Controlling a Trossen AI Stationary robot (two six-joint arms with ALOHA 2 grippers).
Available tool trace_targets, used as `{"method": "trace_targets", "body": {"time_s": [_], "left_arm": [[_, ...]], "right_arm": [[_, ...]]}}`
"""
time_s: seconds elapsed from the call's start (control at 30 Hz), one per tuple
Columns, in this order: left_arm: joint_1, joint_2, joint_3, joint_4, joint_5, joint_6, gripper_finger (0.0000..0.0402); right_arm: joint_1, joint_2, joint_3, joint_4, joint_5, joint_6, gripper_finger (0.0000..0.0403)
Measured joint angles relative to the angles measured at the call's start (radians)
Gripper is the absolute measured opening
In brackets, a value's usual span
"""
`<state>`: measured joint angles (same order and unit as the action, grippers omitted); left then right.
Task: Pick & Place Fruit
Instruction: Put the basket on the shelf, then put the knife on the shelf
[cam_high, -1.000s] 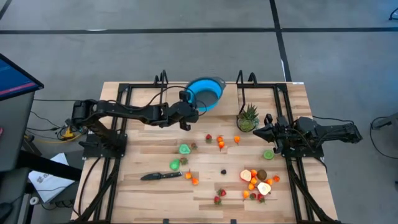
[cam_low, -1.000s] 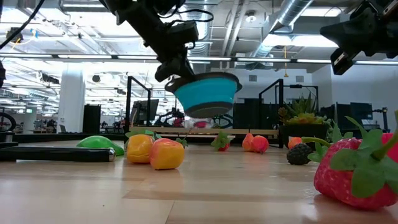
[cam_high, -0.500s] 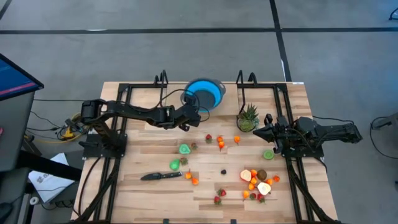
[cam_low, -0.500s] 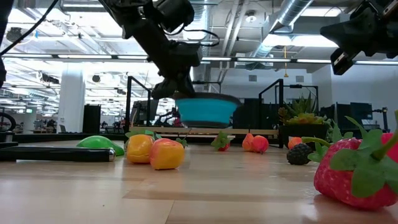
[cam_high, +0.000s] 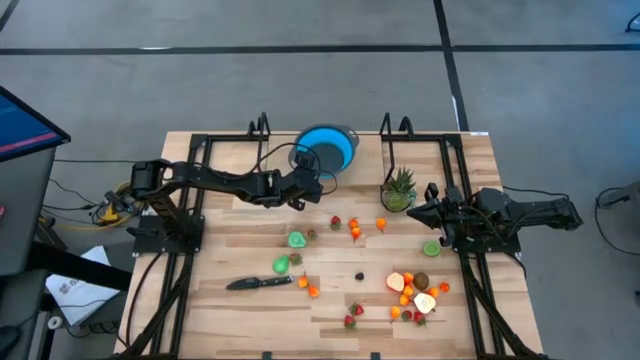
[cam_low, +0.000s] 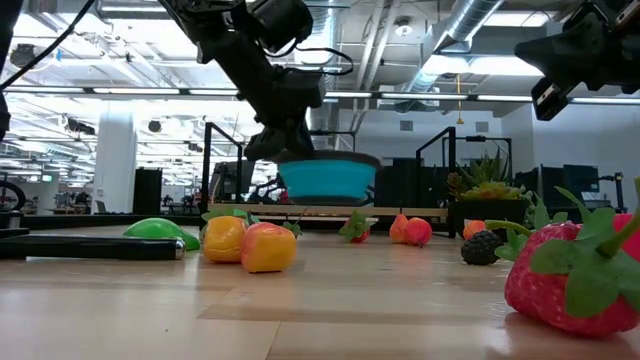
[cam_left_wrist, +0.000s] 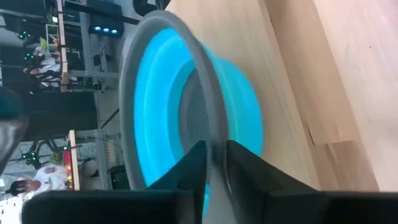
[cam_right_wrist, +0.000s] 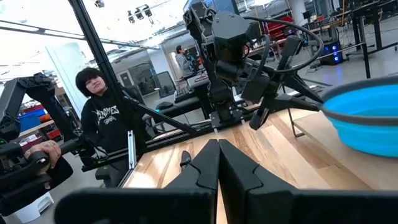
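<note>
The fruit lies scattered on the wooden table: a cluster (cam_high: 415, 292) at the near right, green pieces (cam_high: 297, 240) and strawberries (cam_high: 352, 228) in the middle. In the low view a strawberry (cam_low: 575, 270) is close by. The blue bowl (cam_high: 328, 148) stands upright at the table's far edge, and my left gripper (cam_high: 312, 172) is slightly open around its rim. My right gripper (cam_high: 415, 212) hangs shut above the table's right side, holding nothing. My left gripper has the bowl's grey rim (cam_left_wrist: 214, 134) between its fingers on the side toward the table's left, one finger (cam_left_wrist: 193, 165) inside the bowl and one outside. It comes slanting down from the left. The bowl sits level, mouth up; whether its base touches the table I cannot tell.
A black knife (cam_high: 258, 283) lies at the near left. A spiky green plant (cam_high: 399, 188) stands beside my right gripper. Black frame rails (cam_high: 205, 190) run along both sides of the table. A person (cam_right_wrist: 102, 118) sits beyond the table's left side.
My left gripper has gone down and reached a little toward the far edge, rolling as it went. The bowl, first tilted and held higher, has come down low over the table's far edge and now stands level.
</note>
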<state>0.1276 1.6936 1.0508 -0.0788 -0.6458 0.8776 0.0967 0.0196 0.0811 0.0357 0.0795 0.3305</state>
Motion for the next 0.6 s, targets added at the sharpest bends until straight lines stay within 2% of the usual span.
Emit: {"method": "trace_targets", "body": {"time_s": [0.27,0.6], "left_arm": [[-0.015,-0.005,0.000,-0.001,0.006,0.006,0.0118],[-0.074,-0.060,0.001,0.012,0.006,0.006,0.0127]], "right_arm": [[0.000,0.000,0.000,0.000,0.000,0.000,0.0000],[0.000,0.000,0.000,0.001,0.000,0.000,0.0000]]}}
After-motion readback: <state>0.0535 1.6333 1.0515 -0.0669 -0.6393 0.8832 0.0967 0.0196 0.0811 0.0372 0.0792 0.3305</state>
